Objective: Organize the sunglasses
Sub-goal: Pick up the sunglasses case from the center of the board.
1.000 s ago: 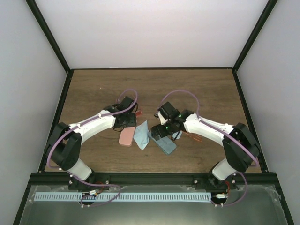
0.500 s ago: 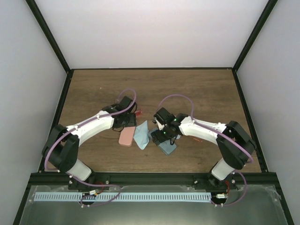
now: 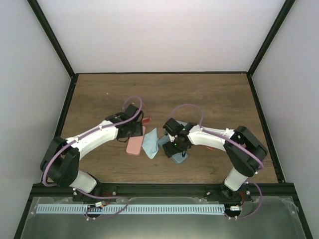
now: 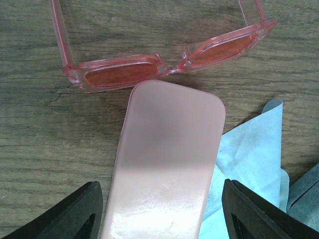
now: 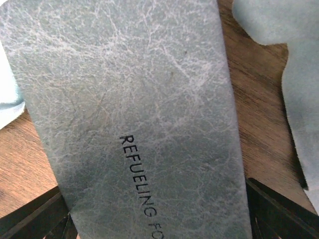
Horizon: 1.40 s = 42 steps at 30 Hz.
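Observation:
Reddish-pink sunglasses (image 4: 164, 67) lie unfolded on the wood, lenses towards a pink case (image 4: 167, 164); from above they show as a red spot (image 3: 146, 120). My left gripper (image 4: 162, 185) is open and straddles the pink case's far end. A strip of table shows beside one finger and a strip of cloth beside the other. My right gripper (image 5: 155, 189) sits low over a grey-blue case (image 5: 134, 99) printed "REFUELING", with a finger (image 5: 279, 209) against each long edge. From above, the left gripper (image 3: 133, 133) and right gripper (image 3: 175, 144) face each other mid-table.
A light blue cloth (image 3: 150, 143) lies between the pink case (image 3: 134, 145) and the grey-blue case (image 3: 175, 157). Another pale cloth (image 5: 299, 74) lies right of the grey-blue case. Black frame posts and white walls bound the wooden table (image 3: 224, 94).
The right gripper has slid nearer over the grey-blue case, and its jaws have narrowed onto it. The left arm has shifted only slightly.

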Each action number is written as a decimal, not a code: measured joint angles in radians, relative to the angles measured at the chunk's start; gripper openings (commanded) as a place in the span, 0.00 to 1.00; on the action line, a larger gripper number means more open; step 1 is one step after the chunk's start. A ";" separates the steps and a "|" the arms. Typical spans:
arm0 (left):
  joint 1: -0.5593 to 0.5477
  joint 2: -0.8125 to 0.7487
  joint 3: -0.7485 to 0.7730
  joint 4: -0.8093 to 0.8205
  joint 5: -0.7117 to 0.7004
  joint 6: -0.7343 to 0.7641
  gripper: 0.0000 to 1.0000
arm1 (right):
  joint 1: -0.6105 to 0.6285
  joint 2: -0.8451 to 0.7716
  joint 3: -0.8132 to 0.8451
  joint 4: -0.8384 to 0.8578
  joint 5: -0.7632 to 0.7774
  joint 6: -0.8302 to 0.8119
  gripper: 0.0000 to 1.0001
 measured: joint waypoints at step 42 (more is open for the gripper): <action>0.000 0.007 -0.001 0.008 0.016 0.000 0.68 | 0.001 -0.018 0.030 -0.025 0.020 0.001 0.73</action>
